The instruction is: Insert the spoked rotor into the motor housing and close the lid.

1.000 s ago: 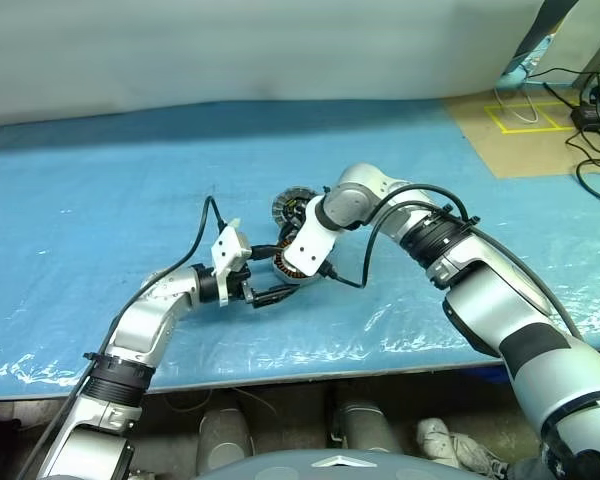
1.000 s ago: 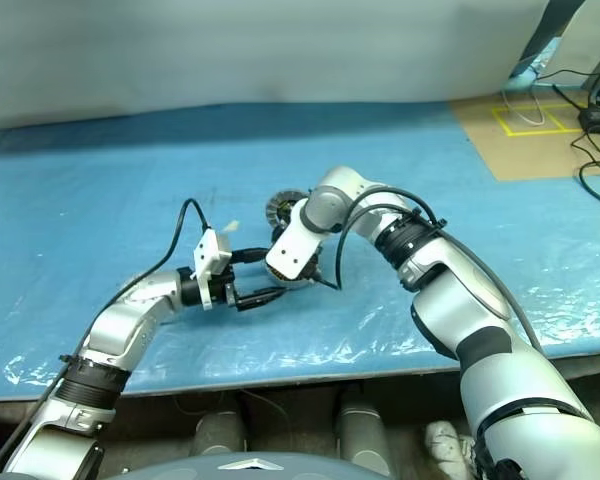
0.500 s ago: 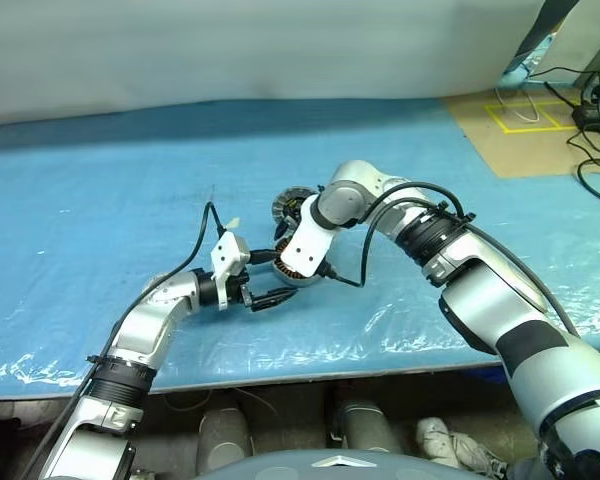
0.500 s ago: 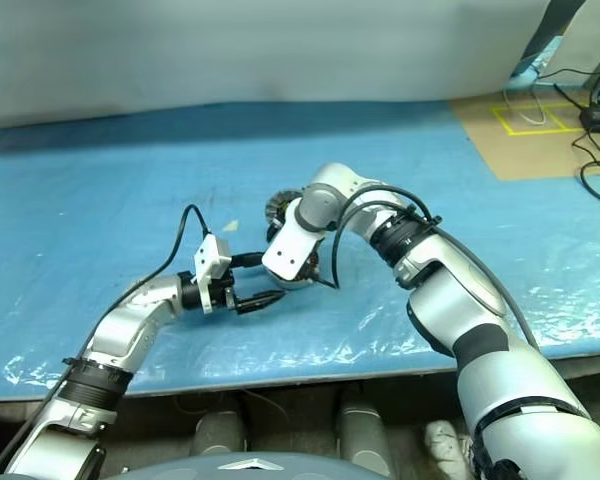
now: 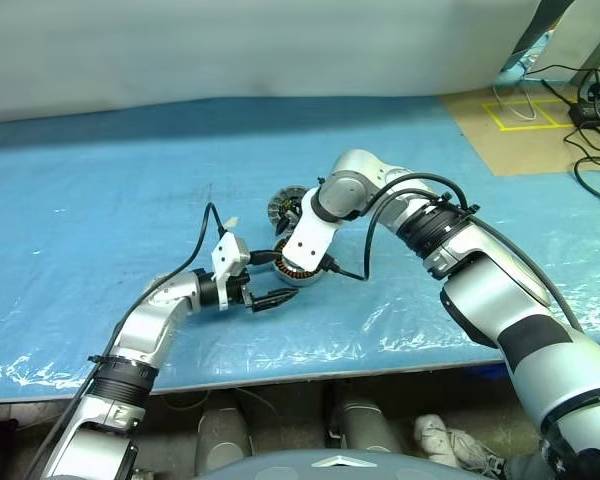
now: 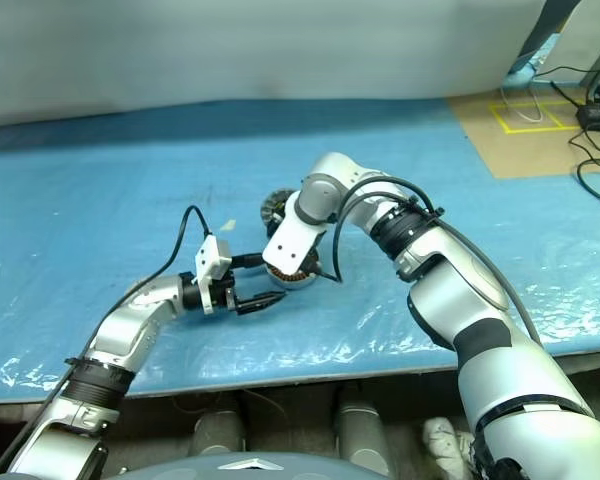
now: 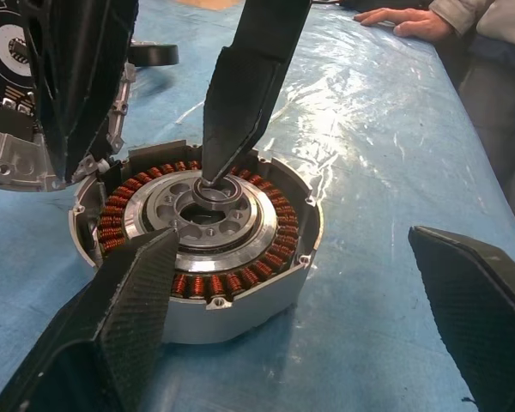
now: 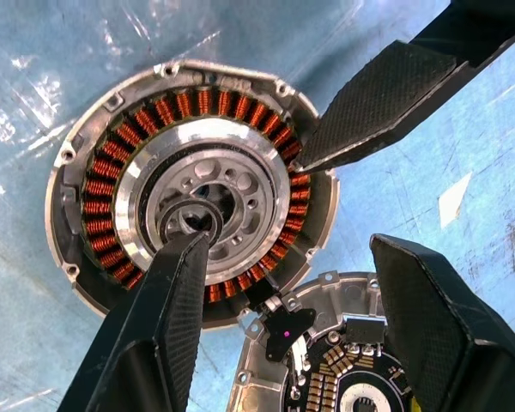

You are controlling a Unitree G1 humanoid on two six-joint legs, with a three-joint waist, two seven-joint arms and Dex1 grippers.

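Motor housing (image 7: 197, 249) upright on blue table sheet (image 5: 100, 200), copper windings exposed. Right gripper (image 8: 283, 283) parted, empty, one fingertip (image 7: 219, 167) on centre hub; left gripper (image 7: 300, 283) spread wide, empty, just beside housing.

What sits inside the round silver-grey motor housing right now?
Inside the round silver-grey motor housing: a ring of copper-orange windings around a silver centre hub. One black finger of the right claw touches the hub's centre, the bore still visible beside the fingertip.
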